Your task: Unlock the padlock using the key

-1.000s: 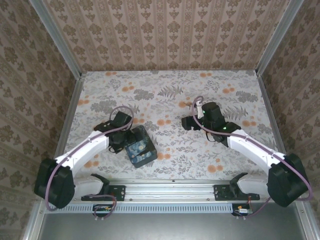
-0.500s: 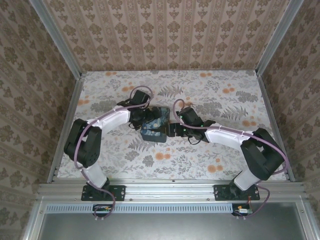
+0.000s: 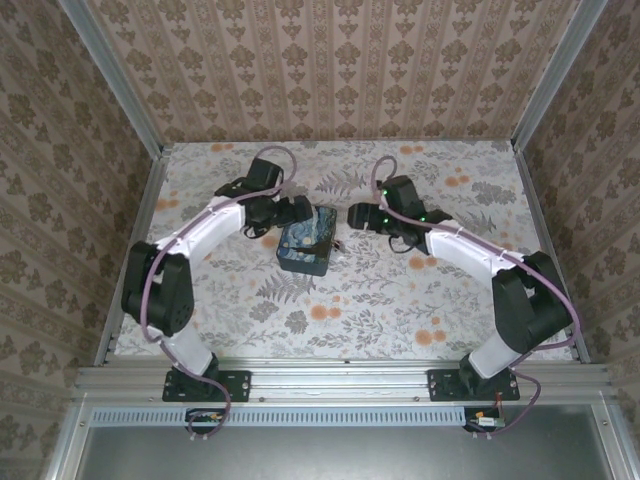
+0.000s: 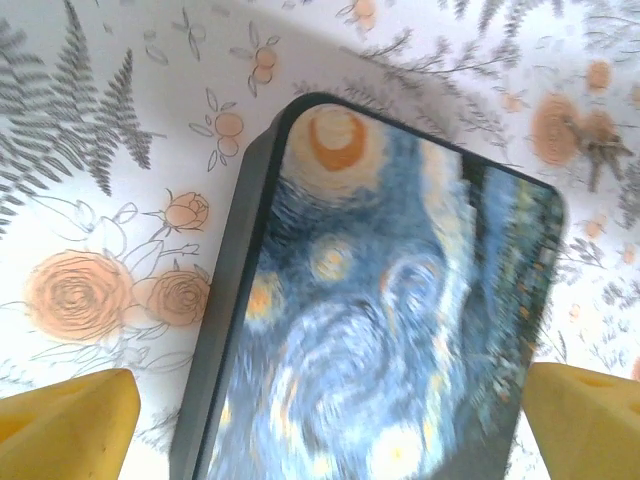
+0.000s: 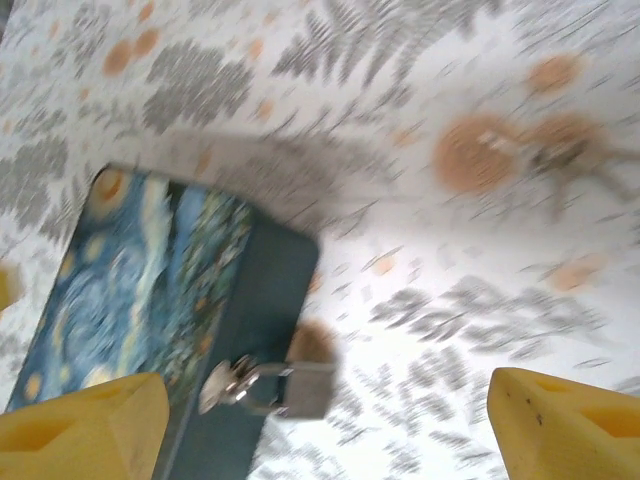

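Note:
A dark-blue box (image 3: 308,241) printed with a starry-night painting lies mid-table. A small grey padlock (image 5: 318,386) hangs from a shiny hasp on the box's dark side wall (image 5: 262,300). The key (image 5: 562,157), tiny with a ring, lies on the cloth to the right of the box; it is also visible as the key (image 4: 592,150) and the key (image 3: 341,244). My left gripper (image 3: 298,211) is open above the box's back-left end, its yellow fingertips (image 4: 70,420) wide apart over the lid (image 4: 380,330). My right gripper (image 3: 357,216) is open, empty, hovering just right of the box.
A floral cloth (image 3: 400,300) covers the table. Patterned walls close off the back and both sides, with metal rails (image 3: 140,240) along the edges. The arm bases stand on the rail at the near edge (image 3: 340,380).
The box has gone from the front left to the middle of the table with the left arm. The right gripper came close to the box, then drew back up and to the right.

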